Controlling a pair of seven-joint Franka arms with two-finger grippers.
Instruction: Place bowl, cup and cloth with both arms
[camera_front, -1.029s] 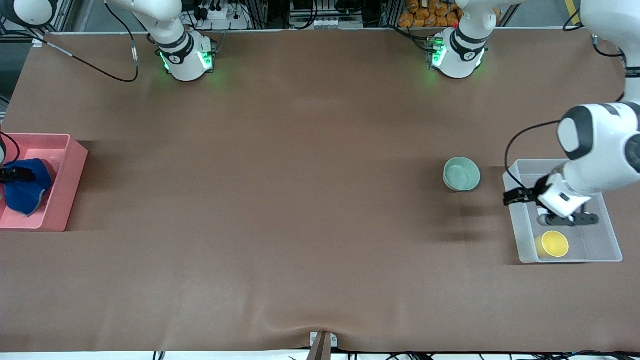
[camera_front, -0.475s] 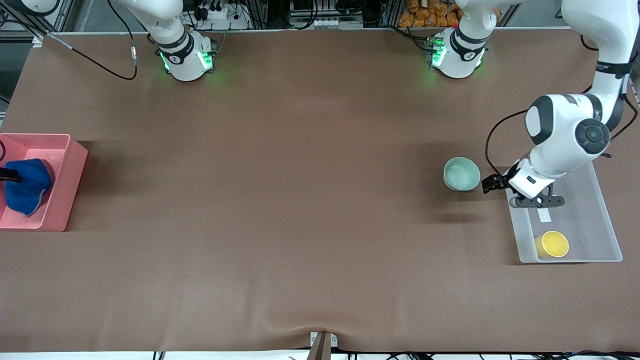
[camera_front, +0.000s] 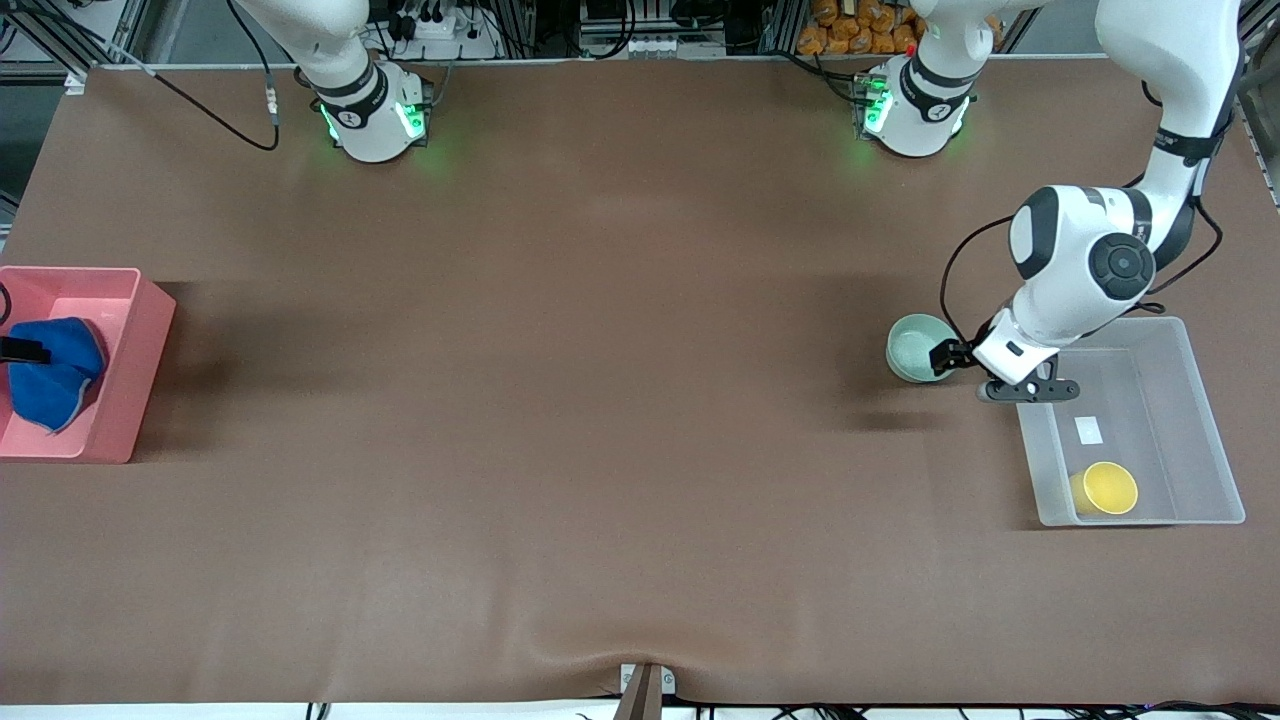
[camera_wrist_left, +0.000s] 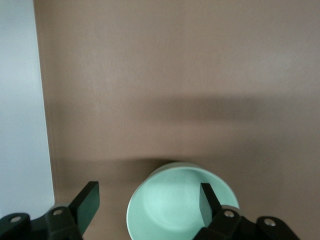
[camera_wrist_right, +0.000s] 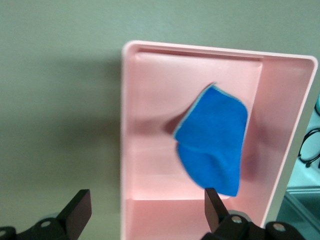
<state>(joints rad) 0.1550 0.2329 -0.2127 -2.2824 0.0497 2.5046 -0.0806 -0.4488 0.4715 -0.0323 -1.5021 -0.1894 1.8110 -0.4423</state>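
Observation:
The mint-green bowl (camera_front: 915, 346) stands on the table beside the clear bin (camera_front: 1190, 400). My left gripper (camera_front: 1027, 391) hangs open and empty above the bowl's bin-side rim. In the left wrist view the bowl (camera_wrist_left: 172, 205) lies under the gripper (camera_wrist_left: 148, 202), with one finger (camera_wrist_left: 206, 200) over its inside and the other (camera_wrist_left: 89, 200) outside the rim. The yellow cup (camera_front: 1108, 488) sits in the clear bin's corner nearest the front camera. The blue cloth (camera_front: 52, 372) lies crumpled in the pink bin (camera_front: 140, 350). My right gripper (camera_wrist_right: 146, 210) is open and empty above that bin's wall, clear of the cloth (camera_wrist_right: 215, 142).
The clear bin (camera_wrist_left: 20, 100) stands at the left arm's end of the table and the pink bin (camera_wrist_right: 150, 165) at the right arm's end. A white label (camera_front: 1087, 430) lies on the clear bin's floor. The brown mat (camera_front: 600, 400) covers the table.
My left gripper has moved from over the clear bin to the bowl's rim. The cup stays in the bin. My right gripper has drawn slightly back from the cloth.

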